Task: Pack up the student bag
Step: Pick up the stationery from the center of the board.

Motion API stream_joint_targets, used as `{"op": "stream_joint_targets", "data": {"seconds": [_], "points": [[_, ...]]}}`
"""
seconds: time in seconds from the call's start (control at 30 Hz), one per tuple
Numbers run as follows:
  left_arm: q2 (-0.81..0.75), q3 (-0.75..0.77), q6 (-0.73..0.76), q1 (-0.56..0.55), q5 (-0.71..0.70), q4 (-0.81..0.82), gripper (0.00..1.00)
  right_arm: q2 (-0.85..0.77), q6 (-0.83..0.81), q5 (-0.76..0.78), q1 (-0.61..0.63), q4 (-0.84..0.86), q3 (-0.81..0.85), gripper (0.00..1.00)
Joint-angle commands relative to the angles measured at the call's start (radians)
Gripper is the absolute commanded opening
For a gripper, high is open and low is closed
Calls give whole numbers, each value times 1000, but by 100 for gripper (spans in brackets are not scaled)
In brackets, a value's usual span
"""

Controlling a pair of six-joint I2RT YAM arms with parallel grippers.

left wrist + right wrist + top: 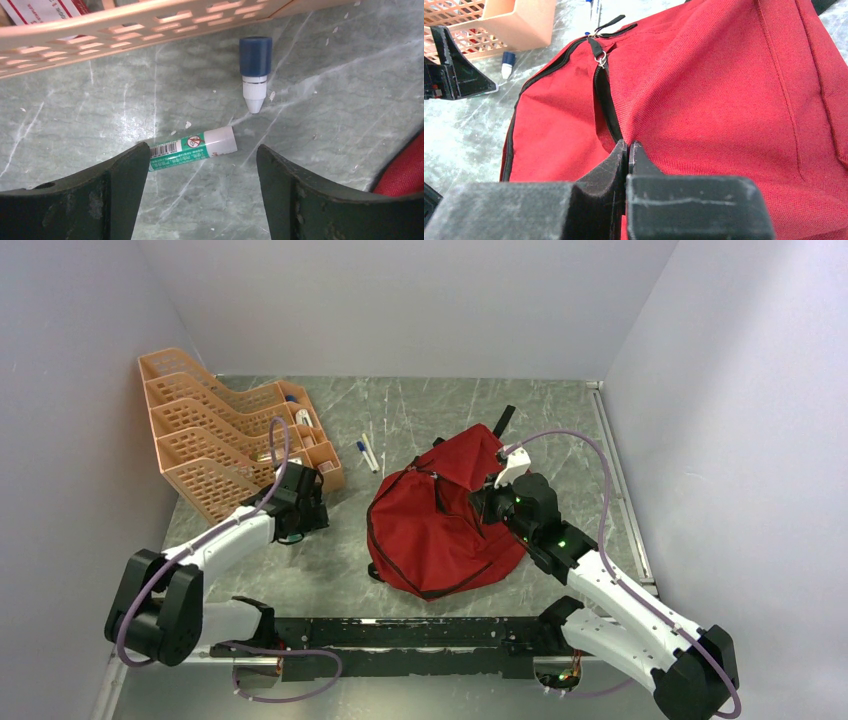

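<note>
Tube (192, 147) near rack (150, 25) edge | left jaws wide | right jaws pinch bag (704, 100)

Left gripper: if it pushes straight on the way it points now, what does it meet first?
Probably the green-and-white tube lying on the table, right between the fingers of the open left gripper. The blue-capped tube lies beyond it. Depth is hard to judge.

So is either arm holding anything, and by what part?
The right gripper pinches fabric of the bag beside its zipper. The left gripper is open over a green tube, holding nothing.
</note>
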Motion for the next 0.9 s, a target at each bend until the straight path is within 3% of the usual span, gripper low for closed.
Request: {"op": "stream_joint_targets", "data": {"seconds": [0.0,0.63,0.87], "points": [[18,20,32,9,39,18,80,-21,12,-24,5,26,-7,0],[74,-6,-6,9,83,17,59,-11,14,-25,6,43,-18,0],[86,-7,1,9,99,28,39,-11,11,-23,5,40,-17,0]]}}
